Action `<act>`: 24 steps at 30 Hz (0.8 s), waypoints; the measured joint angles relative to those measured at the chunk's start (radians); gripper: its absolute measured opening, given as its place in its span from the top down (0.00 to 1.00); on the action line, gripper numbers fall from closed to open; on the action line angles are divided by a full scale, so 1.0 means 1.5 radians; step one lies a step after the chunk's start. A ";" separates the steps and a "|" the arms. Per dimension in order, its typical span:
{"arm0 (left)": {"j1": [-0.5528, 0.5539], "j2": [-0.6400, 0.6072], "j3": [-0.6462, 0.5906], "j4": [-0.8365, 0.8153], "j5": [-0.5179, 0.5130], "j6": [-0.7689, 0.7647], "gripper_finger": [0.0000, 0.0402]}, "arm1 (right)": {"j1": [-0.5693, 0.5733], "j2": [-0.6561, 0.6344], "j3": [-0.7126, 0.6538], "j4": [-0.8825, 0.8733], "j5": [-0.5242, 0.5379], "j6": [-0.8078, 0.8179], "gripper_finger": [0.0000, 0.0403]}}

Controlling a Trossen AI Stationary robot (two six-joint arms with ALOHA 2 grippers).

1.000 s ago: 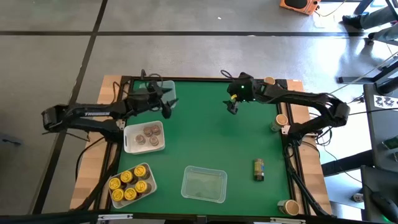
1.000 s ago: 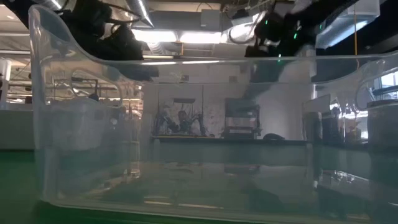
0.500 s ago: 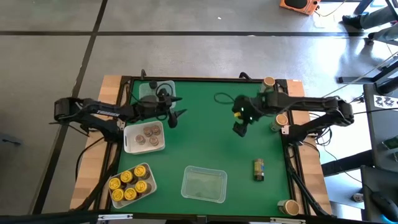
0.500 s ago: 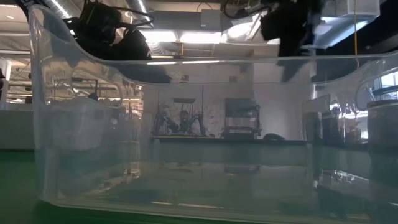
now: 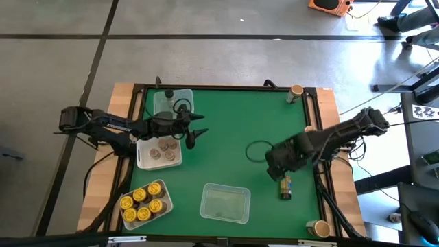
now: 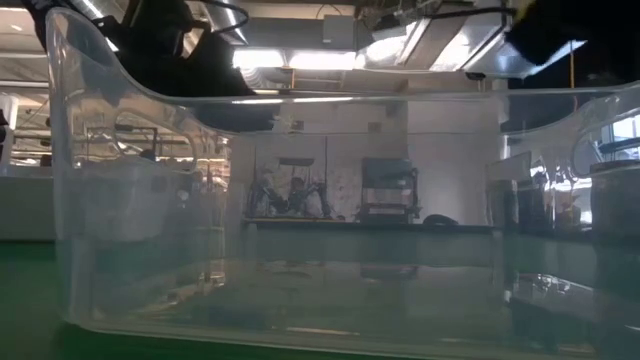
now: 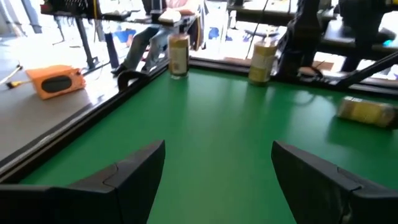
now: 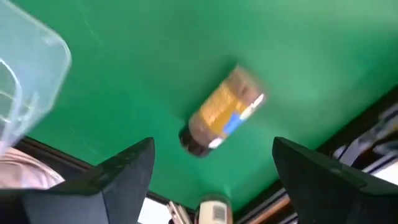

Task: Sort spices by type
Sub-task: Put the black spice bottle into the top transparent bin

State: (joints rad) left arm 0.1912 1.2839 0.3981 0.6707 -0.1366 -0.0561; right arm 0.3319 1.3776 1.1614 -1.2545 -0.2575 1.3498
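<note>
One spice jar (image 5: 285, 186) with a yellow and blue label lies on its side on the green mat near the table's right edge; the right wrist view shows this jar (image 8: 224, 112) between and beyond my fingers. My right gripper (image 5: 278, 170) (image 8: 212, 149) hovers open just above it, on its far side, touching nothing. My left gripper (image 5: 195, 137) (image 7: 217, 155) is open over the mat beside a white tray (image 5: 140, 159) of brownish-grey-lidded jars (image 5: 164, 145). A second tray (image 5: 159, 185) holds yellow-lidded jars (image 5: 137, 204).
An empty clear tray (image 5: 224, 203) (image 6: 320, 200) sits at the near middle and fills the low view. Another clear tray (image 5: 173, 101) stands at the far left. Upright jars stand on the right rail, far (image 5: 295, 91) (image 7: 178, 53) and near (image 5: 317, 228).
My right gripper has swung from the far middle of the table toward the near right and tipped down over the lying jar. My left gripper has drifted a little toward the near edge, past the white tray's far corner. No jar has moved.
</note>
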 joint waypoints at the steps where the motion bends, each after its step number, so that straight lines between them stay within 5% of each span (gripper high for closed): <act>1: -0.004 0.000 0.000 0.008 0.000 0.000 0.27 | 0.023 0.005 0.000 0.003 0.001 0.028 0.20; 12: -0.038 0.000 0.000 0.055 0.000 0.002 0.27 | 0.218 0.096 0.000 0.038 0.019 0.248 0.20; 18: -0.038 0.000 0.000 0.055 -0.021 -0.004 0.27 | 0.257 0.121 -0.036 0.185 0.073 0.327 0.20; 24: -0.038 0.000 0.000 0.055 -0.022 -0.006 0.27 | 0.278 0.138 -0.094 0.205 0.077 0.390 0.20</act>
State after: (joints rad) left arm 0.1349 1.2839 0.3981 0.7525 -0.1692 -0.0653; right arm 0.7492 1.5851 1.0204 -0.9471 -0.1420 1.9352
